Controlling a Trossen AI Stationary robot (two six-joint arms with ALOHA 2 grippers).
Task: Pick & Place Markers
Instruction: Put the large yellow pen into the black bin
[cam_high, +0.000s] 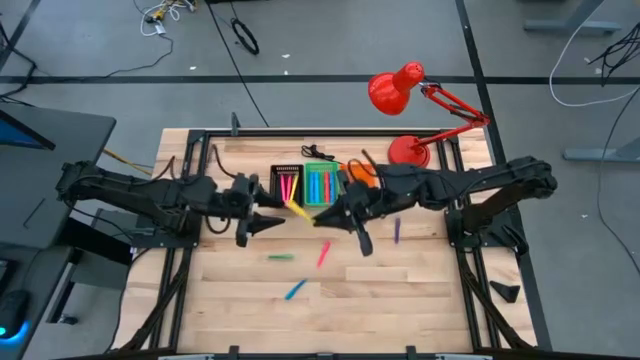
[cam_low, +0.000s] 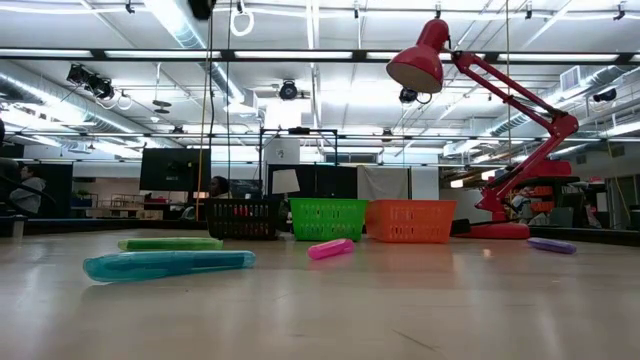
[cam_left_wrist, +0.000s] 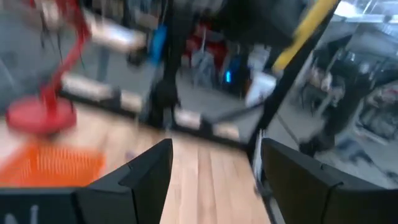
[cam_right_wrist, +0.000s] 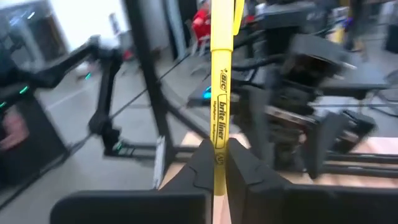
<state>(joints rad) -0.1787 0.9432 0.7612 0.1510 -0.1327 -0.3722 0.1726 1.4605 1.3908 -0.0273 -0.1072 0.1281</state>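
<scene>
Blue marker (cam_high: 295, 290): lies loose nearest the table's front edge, near its middle; the low view shows it at (cam_low: 168, 264).
Green marker (cam_high: 280, 257): lies flat behind the blue one, apart from it.
Pink marker (cam_high: 323, 254): loose at mid-table, just beside the right arm's forward link.
Purple marker (cam_high: 397, 231): loose toward the right edge, under the right arm.
Right gripper (cam_right_wrist: 217, 163): clenched on the yellow highlighter (cam_right_wrist: 219, 93), which stands out lengthwise beyond the fingertips; in the high view it shows at (cam_high: 299, 212), just in front of the bins.
Left gripper (cam_left_wrist: 212, 180): jaws released, holding nothing, at mid-table left of the bins.
Step in hand: you appear to be passing the highlighter to the left gripper. Hold it between the left gripper's jaws, let them close, then release.
Bins: black bin (cam_high: 287, 184), green bin (cam_high: 321, 184) and orange bin (cam_high: 354, 175) sit in a row at the back edge; the first two already hold markers.
Obstacles: meet the left gripper close by for the handover; the red desk lamp (cam_high: 405, 95) stands at the back right corner.
</scene>
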